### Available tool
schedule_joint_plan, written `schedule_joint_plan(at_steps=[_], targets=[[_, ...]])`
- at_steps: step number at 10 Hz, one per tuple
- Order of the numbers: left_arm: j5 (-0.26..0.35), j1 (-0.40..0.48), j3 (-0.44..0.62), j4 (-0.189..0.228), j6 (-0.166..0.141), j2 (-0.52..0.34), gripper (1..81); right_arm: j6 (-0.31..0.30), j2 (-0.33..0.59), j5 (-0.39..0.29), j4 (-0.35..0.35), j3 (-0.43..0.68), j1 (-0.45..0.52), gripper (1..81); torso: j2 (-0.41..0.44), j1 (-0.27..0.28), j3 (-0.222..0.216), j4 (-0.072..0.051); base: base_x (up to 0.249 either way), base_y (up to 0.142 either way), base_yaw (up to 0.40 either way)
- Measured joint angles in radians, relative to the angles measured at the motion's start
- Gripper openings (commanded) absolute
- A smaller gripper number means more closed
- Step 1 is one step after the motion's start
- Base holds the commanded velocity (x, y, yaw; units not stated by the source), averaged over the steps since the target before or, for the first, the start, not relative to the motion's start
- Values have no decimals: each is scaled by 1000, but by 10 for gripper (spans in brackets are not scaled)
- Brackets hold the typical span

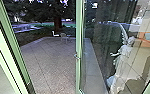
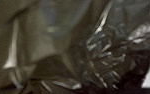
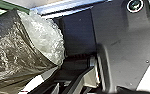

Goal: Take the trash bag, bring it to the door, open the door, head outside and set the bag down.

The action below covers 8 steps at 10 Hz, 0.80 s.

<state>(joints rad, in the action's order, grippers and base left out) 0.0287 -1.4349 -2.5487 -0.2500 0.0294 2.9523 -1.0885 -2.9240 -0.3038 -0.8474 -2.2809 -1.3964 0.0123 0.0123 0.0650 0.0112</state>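
You had the trash bag (image 3: 8, 50) beside the robot, near the door (image 1: 78, 37); you could not tell either gripper's opening or hold. Passing the door called for slow driving, bag clear of its edge.

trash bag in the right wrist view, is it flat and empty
No, pale crinkled plastic bulges out past the edge of the dark trash bag.

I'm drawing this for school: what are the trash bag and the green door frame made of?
The trash bag looks like thin, shiny, dark plastic: it's wrinkled, with bright glints. The green door frame may be painted metal: smooth, evenly coloured and straight-edged, but I can't be sure.
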Motion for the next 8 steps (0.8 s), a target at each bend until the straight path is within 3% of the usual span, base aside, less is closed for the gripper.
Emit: schedule_joint_plan(at_steps=[8], targets=[[1,0,0,0,0,-2,10,0,-2,0,0,1,0,811,0,0,0,0,0,0,0]])
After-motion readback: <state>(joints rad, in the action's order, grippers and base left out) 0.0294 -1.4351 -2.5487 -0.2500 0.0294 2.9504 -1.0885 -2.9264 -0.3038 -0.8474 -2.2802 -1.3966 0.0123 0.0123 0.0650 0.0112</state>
